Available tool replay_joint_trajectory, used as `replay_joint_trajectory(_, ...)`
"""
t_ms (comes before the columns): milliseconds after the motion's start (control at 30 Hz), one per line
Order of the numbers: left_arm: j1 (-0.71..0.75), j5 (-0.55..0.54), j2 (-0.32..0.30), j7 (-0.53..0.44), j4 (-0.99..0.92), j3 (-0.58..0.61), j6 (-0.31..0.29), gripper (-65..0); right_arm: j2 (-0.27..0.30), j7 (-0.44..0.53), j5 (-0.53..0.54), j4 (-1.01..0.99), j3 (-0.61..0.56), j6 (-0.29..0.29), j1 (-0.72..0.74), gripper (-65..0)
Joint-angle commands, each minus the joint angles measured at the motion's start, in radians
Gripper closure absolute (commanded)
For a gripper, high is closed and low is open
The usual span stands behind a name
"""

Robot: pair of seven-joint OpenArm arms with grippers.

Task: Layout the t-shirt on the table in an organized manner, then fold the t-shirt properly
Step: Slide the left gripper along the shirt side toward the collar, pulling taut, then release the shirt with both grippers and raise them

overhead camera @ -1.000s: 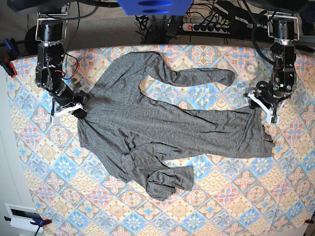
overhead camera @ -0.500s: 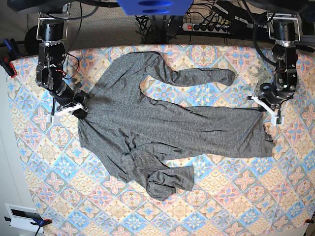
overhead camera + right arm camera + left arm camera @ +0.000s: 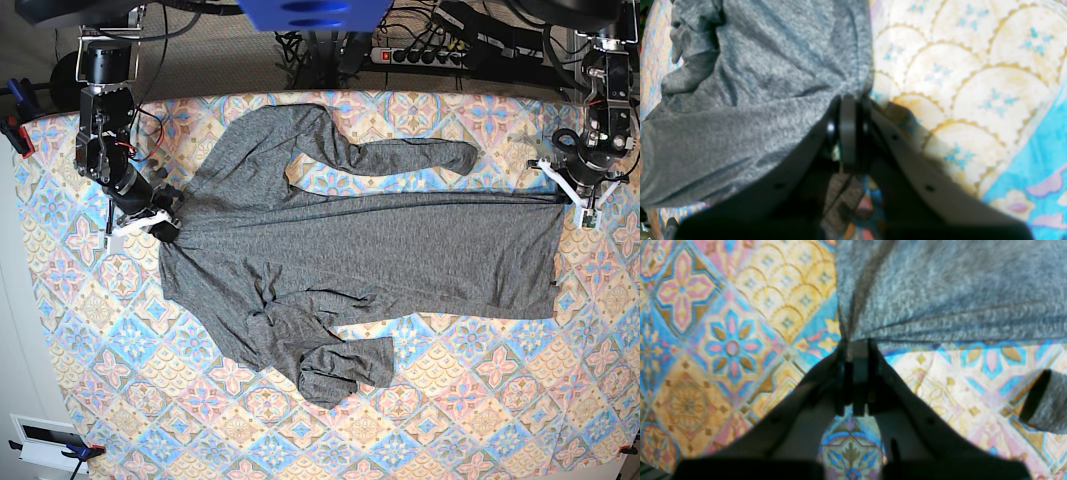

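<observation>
surroundings: power strip (image 3: 424, 55) and tangled cables (image 3: 300, 45) are lying past the table's far edge; a blue housing (image 3: 313, 12) is hanging over top centre; clamps (image 3: 16, 128) are biting the cloth edge at the base view's left; a small white device (image 3: 45, 441) is sitting off the table at lower left
obstructions: nothing is lying on the shirt or blocking the arms; each wrist camera's own dark fingers are covering the lower middle of its view
table (image 3: 500, 420): tiled blue, pink and cream cloth is showing all round the garment
t-shirt (image 3: 350, 260): is lying mid-table, running crosswise in the base view, collar end toward that view's left, hem toward its right
t-shirt look: heather dark grey, no print; top edge is pulling into a taut straight line between the two grippers; body is mostly flat with soft wrinkles
far sleeve (image 3: 400, 155): is stretching out toward the right of the base view, cuff resting flat
near sleeve (image 3: 335, 370): is bunching into a rumpled heap by the lower body, folded over itself
left gripper (image 3: 856, 343): fingers are pressing together, pinching the hem corner; cloth is fanning out in tension creases from the pinch; sitting at the base view's right edge
right gripper (image 3: 847, 100): jaws are clamping tight on a fold of grey knit at the shoulder end, fabric bulging to one side of the fingers; sitting at the base view's left
</observation>
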Motion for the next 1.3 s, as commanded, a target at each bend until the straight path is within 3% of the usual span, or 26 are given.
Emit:
replay_joint_trajectory(0, 0.009, 0.036, -0.019, -0.016, -0.002, -0.007, 0.008, 0.0, -0.007, -0.124, -0.047, -0.015, -0.015, -0.028, -0.017, -0.1)
replay_joint_trajectory(233, 0.027, 0.214, 0.026, -0.025, -0.059, -0.006, 0.008, 0.0, -0.007, -0.124, -0.047, -0.015, -0.015, -0.028, -0.033, -0.1)
replay_joint_trajectory(467, 0.026, 0.235, 0.046, -0.024, -0.079, -0.004, 0.009, -0.8, -0.009, -0.124, -0.047, -0.013, -0.015, -0.028, -0.043, -0.1)
replay_joint_trajectory(667, 0.023, 0.229, 0.067, -0.024, -0.083, -0.01, 0.009, -24.0, -0.009, -0.124, -0.047, -0.012, -0.015, -0.028, -0.045, -1.6)
replay_joint_trajectory(767, 0.001, 0.228, 0.076, -0.024, -0.076, -0.01, 0.009, -31.5, -0.007, -0.125, -0.047, 0.025, -0.015, -0.028, -0.049, -5.8)
replay_joint_trajectory(967, -0.01, 0.146, 0.095, -0.017, -0.019, -0.021, 0.009, -33.5, -0.007, -0.127, -0.047, 0.172, -0.015, -0.028, -0.103, -12.8)
replay_joint_trajectory(1267, -0.011, -0.075, 0.107, -0.014, 0.018, -0.217, 0.009, -33.5, -0.004, -0.131, -0.047, 0.407, -0.004, -0.03, -0.169, -15.1)
